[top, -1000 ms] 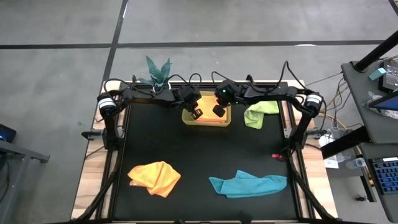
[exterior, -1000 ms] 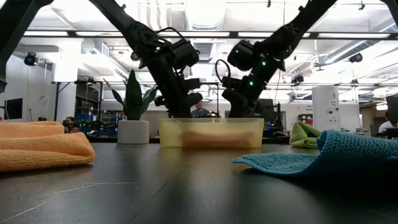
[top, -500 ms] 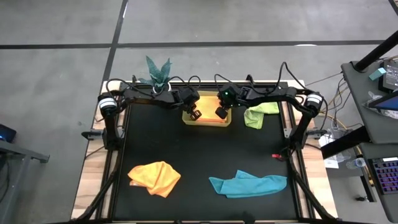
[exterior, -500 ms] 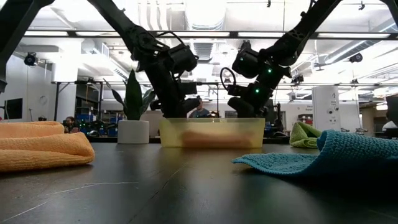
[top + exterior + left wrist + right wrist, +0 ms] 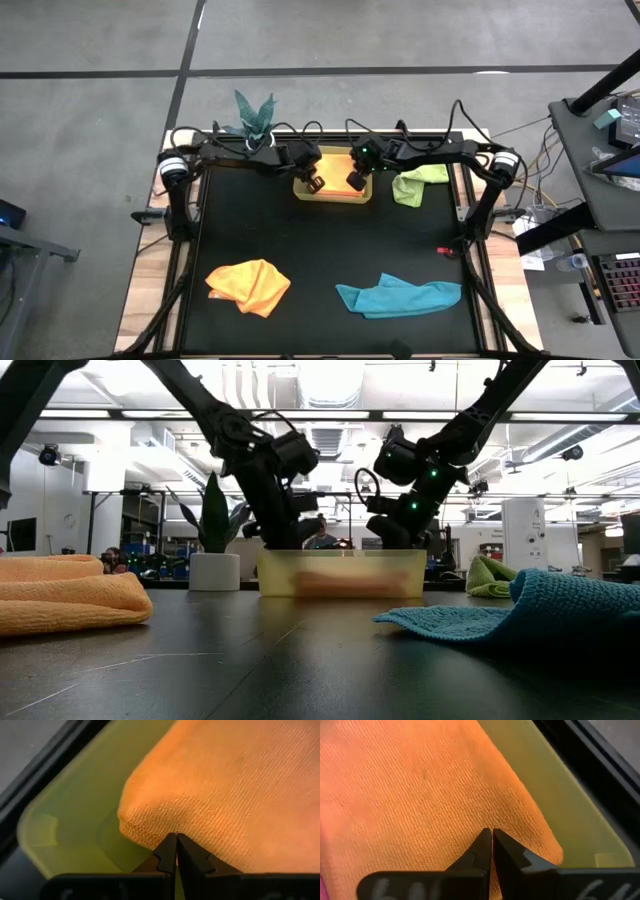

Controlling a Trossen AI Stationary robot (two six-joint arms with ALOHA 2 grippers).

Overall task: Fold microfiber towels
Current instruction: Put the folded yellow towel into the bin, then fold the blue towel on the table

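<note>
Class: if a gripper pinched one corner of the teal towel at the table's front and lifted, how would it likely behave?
The teal towel would probably droop: it already lies rumpled. Its knit looks grippy, so slipping seems unlikely. It likely lifts easily, being thin cloth.

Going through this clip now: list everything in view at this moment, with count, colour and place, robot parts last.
Orange towel in bin: one, orange-yellow, folded, lying inside the bin.
Loose orange towel: one, orange-yellow, crumpled, near-left part of the table.
Teal towel: one, teal blue, spread loosely, near-right part of the table.
Green towel: one, lime green, bunched, right of the bin.
Bin: one, translucent yellow-green, far middle of the table.
Table: one, black top.
Potted plant: one, green, at the table's far edge.
Left gripper: shut, tips at the binned towel's edge.
Right gripper: shut, over the same towel.
</note>
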